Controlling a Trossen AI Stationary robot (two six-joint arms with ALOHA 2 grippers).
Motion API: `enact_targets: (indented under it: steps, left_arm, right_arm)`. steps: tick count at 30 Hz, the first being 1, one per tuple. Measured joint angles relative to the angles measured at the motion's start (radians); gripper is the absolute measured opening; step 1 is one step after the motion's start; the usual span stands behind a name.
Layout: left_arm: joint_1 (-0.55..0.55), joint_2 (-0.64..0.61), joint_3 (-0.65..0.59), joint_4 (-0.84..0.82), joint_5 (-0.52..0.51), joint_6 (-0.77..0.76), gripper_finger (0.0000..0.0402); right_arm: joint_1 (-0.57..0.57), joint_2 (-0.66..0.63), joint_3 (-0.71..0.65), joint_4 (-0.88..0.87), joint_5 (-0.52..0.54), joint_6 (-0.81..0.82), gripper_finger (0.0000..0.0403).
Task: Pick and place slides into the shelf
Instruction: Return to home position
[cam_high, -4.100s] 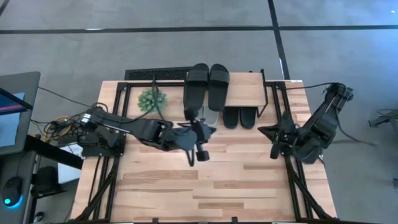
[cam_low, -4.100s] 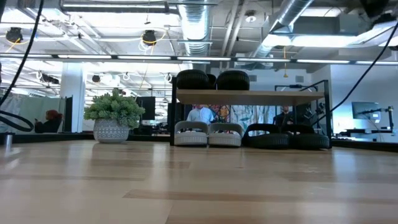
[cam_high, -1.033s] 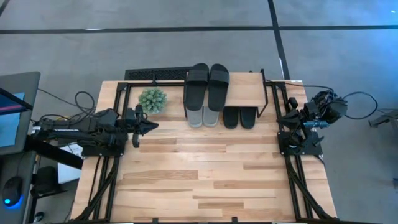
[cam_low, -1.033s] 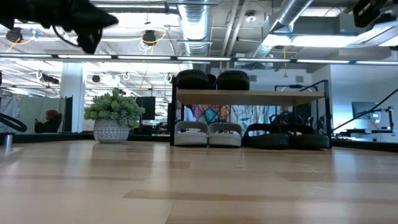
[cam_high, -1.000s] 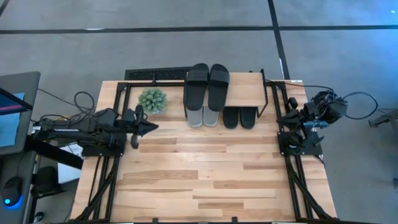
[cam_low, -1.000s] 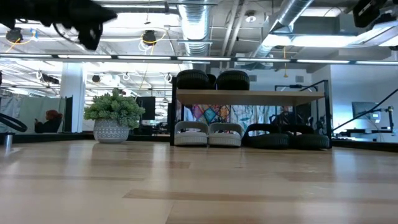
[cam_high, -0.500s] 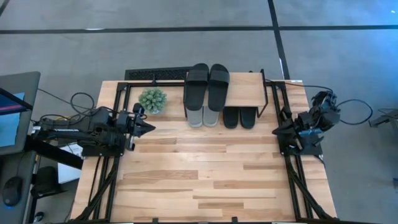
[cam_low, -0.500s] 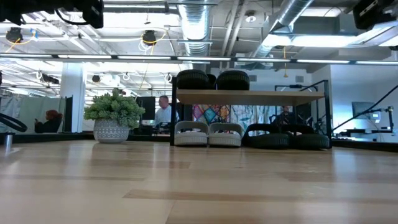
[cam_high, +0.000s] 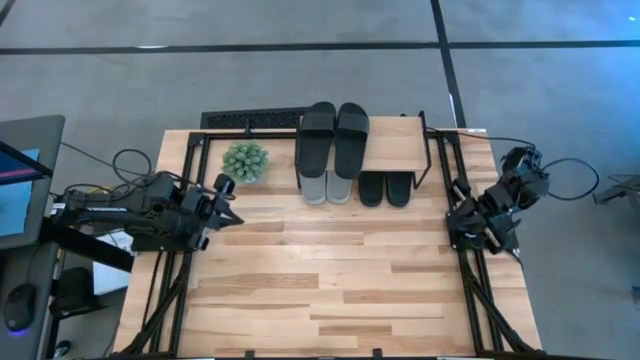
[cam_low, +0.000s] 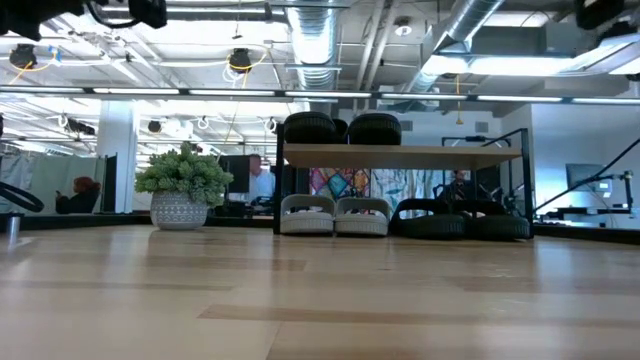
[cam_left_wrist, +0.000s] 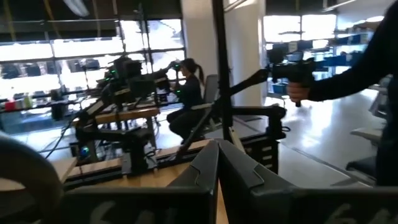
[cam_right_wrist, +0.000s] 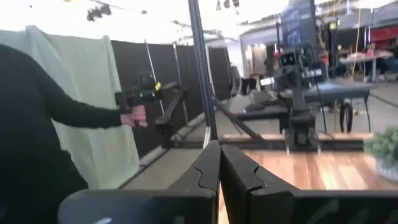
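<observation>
My left gripper (cam_high: 226, 204) has drawn back to mid-left and my right gripper (cam_high: 457, 213) sits mid-right, both with fingers together. The slides (cam_high: 335, 140) stay at upper centre: one pair atop the shelf (cam_high: 396, 146), two pairs beneath, their straps shown only by the low view.

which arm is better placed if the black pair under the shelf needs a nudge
Probably right. The right gripper, fingers shut, sits on the side where the black pair lies under the shelf. The left gripper would have to reach past the grey pair.
</observation>
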Motion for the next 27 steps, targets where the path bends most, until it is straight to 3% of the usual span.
enact_targets:
  steps: [3, 13, 27]
  left_arm:
    - [0.001, 0.000, 0.000, -0.001, 0.033, 0.010, 0.0000]
    - [0.047, 0.014, 0.000, -0.017, 0.008, 0.018, 0.0000]
    - [0.062, 0.014, 0.000, 0.001, 0.063, 0.017, 0.0000]
  right_arm:
    - [0.000, -0.019, 0.000, -0.051, -0.008, 0.030, 0.0000]
    - [-0.051, -0.026, 0.000, -0.136, -0.003, 0.083, 0.0000]
    - [-0.132, -0.026, -0.037, -0.052, -0.084, 0.098, 0.0000]
